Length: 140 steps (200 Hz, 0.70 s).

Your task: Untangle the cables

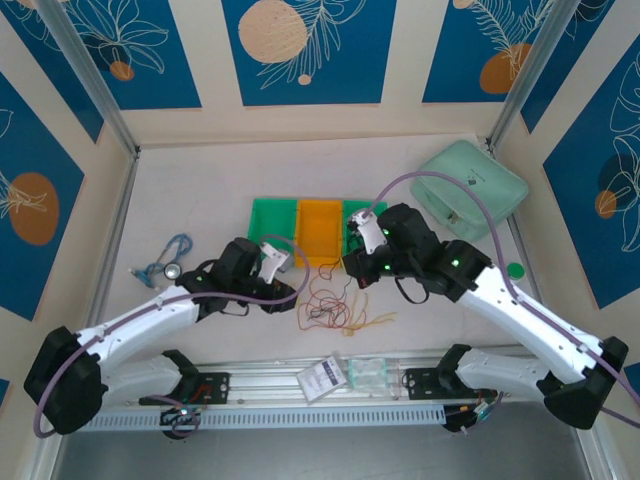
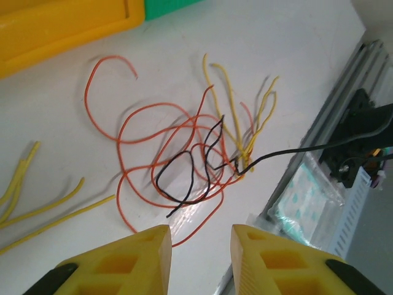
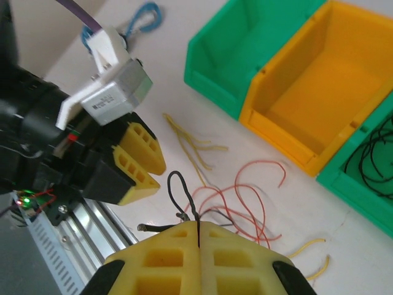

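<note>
The cables (image 1: 328, 306) lie in a loose tangle of red, black and pale yellow wires (image 2: 184, 163) on the white table, in front of the bins. My right gripper (image 3: 198, 226) is shut on a black wire, whose loop (image 3: 178, 187) stands up from between the fingertips. It hovers high over the tangle's back middle. My left gripper (image 2: 199, 246) is open and empty just short of the tangle, and its yellow fingers (image 3: 138, 163) show in the right wrist view. A few loose yellow wires (image 2: 37, 209) lie apart from the bunch.
A green bin (image 1: 273, 222), an orange bin (image 1: 320, 225) and a second green bin (image 3: 368, 166) holding black wires stand behind the tangle. A mint pouch (image 1: 470, 190) lies far right, a blue cord with a disc (image 1: 170, 258) far left. Plastic packets (image 1: 345, 375) rest on the front rail.
</note>
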Motion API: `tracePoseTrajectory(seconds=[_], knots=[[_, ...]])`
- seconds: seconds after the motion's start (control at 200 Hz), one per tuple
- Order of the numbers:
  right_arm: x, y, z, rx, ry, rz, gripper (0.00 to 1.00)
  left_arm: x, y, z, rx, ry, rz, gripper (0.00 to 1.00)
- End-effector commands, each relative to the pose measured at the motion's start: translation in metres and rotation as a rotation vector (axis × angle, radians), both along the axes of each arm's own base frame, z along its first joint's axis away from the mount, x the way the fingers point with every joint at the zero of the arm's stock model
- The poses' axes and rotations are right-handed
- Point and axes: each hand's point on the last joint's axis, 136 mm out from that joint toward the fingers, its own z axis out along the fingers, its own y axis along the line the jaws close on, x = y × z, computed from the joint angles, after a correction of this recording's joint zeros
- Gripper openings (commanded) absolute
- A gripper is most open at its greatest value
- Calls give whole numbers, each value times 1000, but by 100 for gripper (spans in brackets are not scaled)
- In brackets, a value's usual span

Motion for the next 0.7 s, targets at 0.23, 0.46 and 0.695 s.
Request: tracePoseTrajectory(seconds=[0.23,0.46,0.695], knots=[[-12,3,61,151,-88,48,0,5,-22,76,-265,-88,-50,7],[-12,3,107,252,-184,49,0,3,-29,78,-304,-88,-95,15],[-16,-4,161,407,-316,35,0,3,-34,68,-300,-58,-110,15]])
